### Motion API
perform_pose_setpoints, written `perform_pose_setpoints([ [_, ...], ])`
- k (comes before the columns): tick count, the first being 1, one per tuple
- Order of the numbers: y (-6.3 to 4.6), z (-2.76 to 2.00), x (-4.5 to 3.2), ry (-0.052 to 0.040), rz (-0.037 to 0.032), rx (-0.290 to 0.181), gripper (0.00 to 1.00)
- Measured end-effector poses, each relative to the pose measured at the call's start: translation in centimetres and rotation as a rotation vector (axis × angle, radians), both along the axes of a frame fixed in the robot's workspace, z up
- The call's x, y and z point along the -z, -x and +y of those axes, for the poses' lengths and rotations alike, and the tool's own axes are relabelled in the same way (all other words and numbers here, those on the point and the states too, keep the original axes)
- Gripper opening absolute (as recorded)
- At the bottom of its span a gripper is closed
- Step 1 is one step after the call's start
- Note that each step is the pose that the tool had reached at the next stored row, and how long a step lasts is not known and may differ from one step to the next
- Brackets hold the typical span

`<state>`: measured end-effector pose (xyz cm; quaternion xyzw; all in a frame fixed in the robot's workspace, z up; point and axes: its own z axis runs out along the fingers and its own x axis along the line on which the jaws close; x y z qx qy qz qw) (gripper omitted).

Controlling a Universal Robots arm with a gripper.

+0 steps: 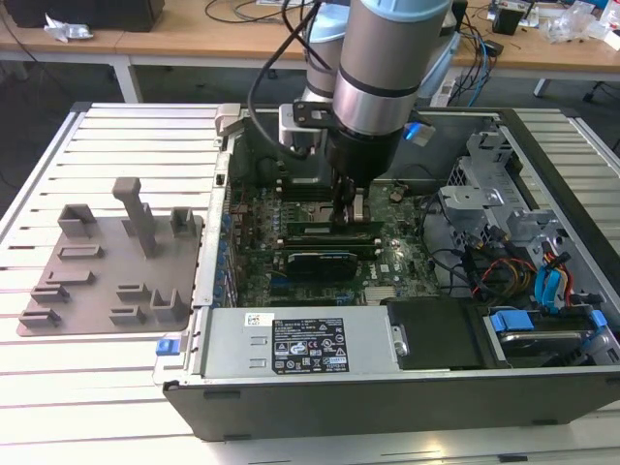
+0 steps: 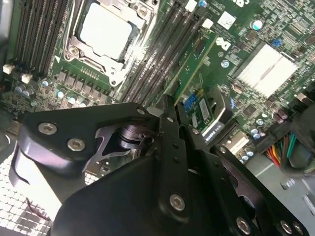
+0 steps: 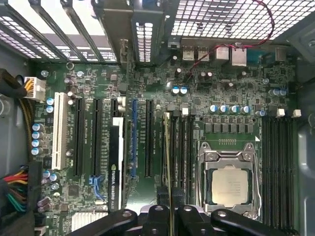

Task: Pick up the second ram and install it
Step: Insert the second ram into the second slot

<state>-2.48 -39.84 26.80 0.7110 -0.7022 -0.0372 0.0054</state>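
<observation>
An open computer case point(image 1: 407, 387) lies on a slatted table point(image 1: 116, 387), its motherboard point(image 1: 387, 262) facing up, and the robot arm point(image 1: 383, 68) reaches straight down into the middle of it. On the table beside the case, toward the exterior view's left, sits a grey fixture tray point(image 1: 107, 266) with upright pegs. A power supply point(image 1: 300, 344) with a white label runs along the near wall of the case. In the first wrist view the CPU socket point(image 3: 231, 183) with its metal frame lies between two banks of long black memory slots point(image 3: 278, 162). The gripper point(image 3: 167, 212) is closed on the second ram point(image 3: 167, 157), a thin green stick seen edge-on in the first wrist view, standing upright over the slots just beside the socket, at about the middle of the board. In the second wrist view the same green stick point(image 2: 194, 66) runs out from between the black fingers point(image 2: 167, 132), parallel to the slots.
</observation>
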Motion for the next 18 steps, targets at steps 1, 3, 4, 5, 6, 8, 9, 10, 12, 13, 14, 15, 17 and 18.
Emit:
perform_pose_setpoints([
  [1,0.0,0.41,0.29,0.0000,0.0000,0.000,0.14],
  [3,0.0,1.04,0.97,0.0000,0.0000,0.002,0.14],
  [4,0.0,1.20,1.26,-0.0001,0.0001,0.007,0.14],
  [5,0.0,1.29,1.44,0.0001,0.0001,0.011,0.14],
  [6,0.0,1.38,1.58,0.0003,0.0001,0.014,0.14],
  [8,0.0,1.52,2.14,0.0003,0.0000,0.019,0.14],
  [9,0.0,1.52,2.35,0.0003,0.0001,0.023,0.14],
  [10,0.0,1.52,2.48,0.0003,0.0001,0.026,0.14],
  [12,0.0,1.52,2.72,0.0003,0.0001,0.031,0.14],
  [13,0.0,1.52,2.87,0.0003,0.0000,0.034,0.14],
  [14,0.0,1.52,2.97,0.0003,0.0001,0.036,0.14],
  [15,0.0,1.52,3.04,0.0003,0.0000,0.036,0.14],
  [17,0.0,1.52,3.26,0.0002,0.0001,0.037,0.14],
  [18,0.0,1.53,3.35,0.0003,0.0000,0.038,0.14],
])
